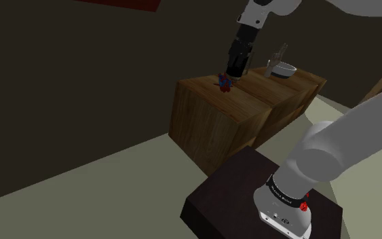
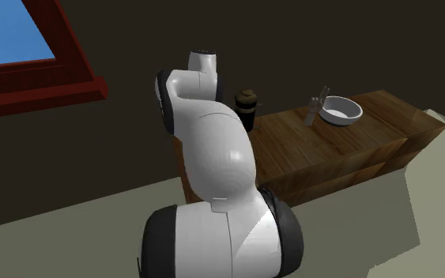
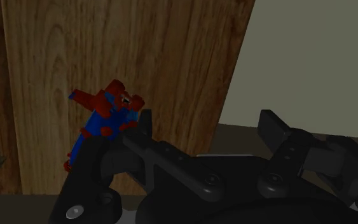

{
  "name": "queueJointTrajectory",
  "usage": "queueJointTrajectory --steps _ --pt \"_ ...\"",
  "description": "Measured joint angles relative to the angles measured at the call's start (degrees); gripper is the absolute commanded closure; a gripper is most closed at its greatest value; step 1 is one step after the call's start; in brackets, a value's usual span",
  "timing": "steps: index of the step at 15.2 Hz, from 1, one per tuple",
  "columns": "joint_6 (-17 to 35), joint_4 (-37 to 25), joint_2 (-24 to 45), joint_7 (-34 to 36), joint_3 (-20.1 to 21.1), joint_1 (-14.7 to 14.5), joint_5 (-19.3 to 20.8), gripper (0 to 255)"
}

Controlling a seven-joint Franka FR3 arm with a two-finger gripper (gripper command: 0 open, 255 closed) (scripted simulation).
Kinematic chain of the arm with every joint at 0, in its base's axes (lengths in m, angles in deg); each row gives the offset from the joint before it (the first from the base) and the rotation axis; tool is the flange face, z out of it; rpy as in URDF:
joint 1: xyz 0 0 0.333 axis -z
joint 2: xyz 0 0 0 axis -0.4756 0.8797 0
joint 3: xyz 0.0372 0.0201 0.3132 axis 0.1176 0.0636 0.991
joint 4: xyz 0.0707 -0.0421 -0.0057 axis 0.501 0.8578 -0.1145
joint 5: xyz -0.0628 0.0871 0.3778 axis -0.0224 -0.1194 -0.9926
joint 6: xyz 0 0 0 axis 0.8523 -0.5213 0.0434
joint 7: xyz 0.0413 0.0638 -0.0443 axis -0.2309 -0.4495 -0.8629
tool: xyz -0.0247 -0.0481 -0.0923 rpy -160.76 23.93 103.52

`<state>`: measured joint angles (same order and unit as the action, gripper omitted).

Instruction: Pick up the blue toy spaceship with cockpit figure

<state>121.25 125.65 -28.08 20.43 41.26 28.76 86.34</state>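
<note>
The toy spaceship [image 1: 224, 83] is blue and red and lies on the wooden cabinet top [image 1: 206, 95] near the edge at the shoulder view's left. My black gripper [image 1: 234, 73] hangs just above and slightly right of it. In the wrist view the toy spaceship [image 3: 104, 113] lies on the wood [image 3: 139, 57] just outside one fingertip [image 3: 145, 122], not between the two. The gripper [image 3: 207, 122] is open, its fingers stand well apart and nothing is between them.
A white bowl [image 1: 281, 68] with a thin upright object [image 1: 278, 54] beside it stands farther along the cabinet. In the second exterior view the bowl [image 2: 343, 109] is at the right, and the arm's white links [image 2: 213, 150] block the cabinet's left part. Beige floor [image 1: 101, 197] lies below.
</note>
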Motion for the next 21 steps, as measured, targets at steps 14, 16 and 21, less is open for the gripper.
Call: queueJointTrajectory --steps 14,16,21 --pt "-6.40 -27.59 35.32 -14.61 -9.02 6.05 -15.18 0" --pt "-5.23 -26.67 35.82 -15.02 -8.98 6.12 -15.46 0" --pt "-2.40 -24.30 36.31 -15.89 -8.85 6.09 -15.79 255"
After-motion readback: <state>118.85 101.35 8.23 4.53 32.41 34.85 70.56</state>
